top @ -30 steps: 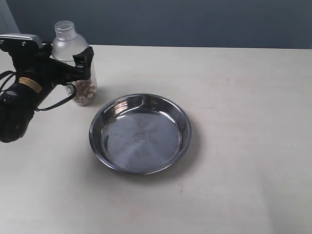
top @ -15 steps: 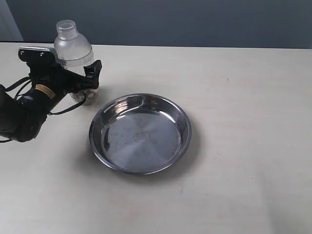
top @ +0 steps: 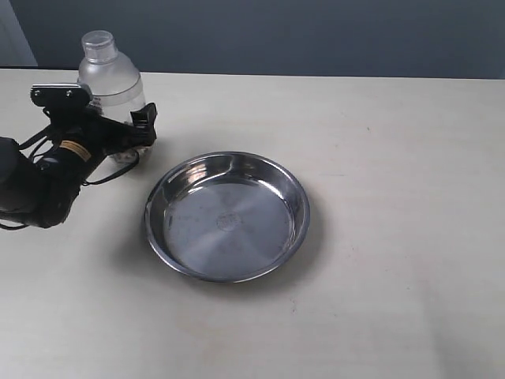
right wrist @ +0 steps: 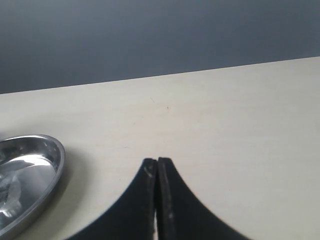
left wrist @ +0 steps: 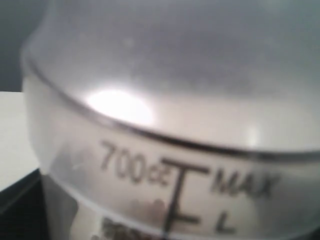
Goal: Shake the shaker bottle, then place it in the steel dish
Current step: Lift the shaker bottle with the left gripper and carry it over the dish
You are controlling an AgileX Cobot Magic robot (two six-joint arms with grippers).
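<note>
Exterior view: the left gripper (top: 118, 130), black and blocky with loose cables behind it, has its jaws wide open around the shaker bottle (top: 114, 79), low on the clear body. The frosted domed shoulder and the small round cap (top: 99, 43) stand upright above the jaws. The bottle's base is hidden behind the jaws, so I cannot tell whether it rests on the table (top: 394, 158). The steel dish (top: 296, 207), round, shallow and mirror-bright with a flat bottom and a faint centre stamp, lies on the matte cream table, off to the side of the left jaws and apart from the bottle.

Left wrist view: the shaker bottle (left wrist: 175, 125) fills nearly everything ahead of the jaws, blurred by closeness. A dark seam line divides the cloudy shoulder from the clear body, where black print reads "700cc" and "MAX" beside a measuring mark, and blurred brown bits show below. One black finger (left wrist: 17, 202) shows at the bottle's side.

Right wrist view: the right gripper (right wrist: 157, 164) has its smooth black jaws pressed together with nothing between them, above the bare table (right wrist: 240, 125). The dish's shiny sloped rim (right wrist: 52, 160) curves off to one side of the tips, well apart from them.
</note>
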